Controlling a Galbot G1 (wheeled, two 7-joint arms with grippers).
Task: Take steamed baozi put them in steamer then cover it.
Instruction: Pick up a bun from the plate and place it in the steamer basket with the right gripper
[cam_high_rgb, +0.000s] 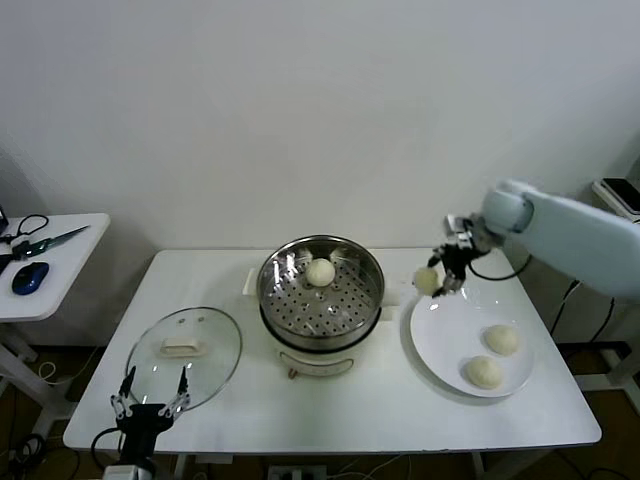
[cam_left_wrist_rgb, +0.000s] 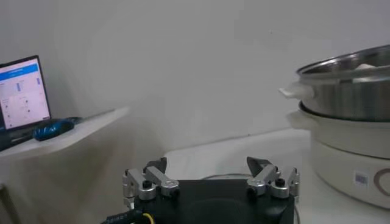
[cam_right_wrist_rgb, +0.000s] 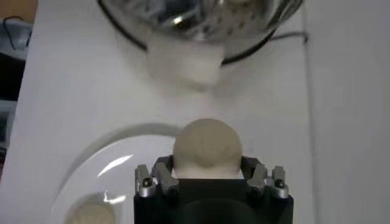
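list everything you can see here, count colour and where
steamed baozi: four, cream-white; one in the steamer, two on the plate, one held above the plate's far edge
steamer: one, shiny steel on a white base, table centre
cover: one, clear glass with white handle, flat on the table left of the steamer
plate: one, white, right of the steamer
table: one, white
side table: one, white, far left, holding scissors and a blue mouse
left gripper: open, low at the table's near-left edge
right gripper: shut on a baozi
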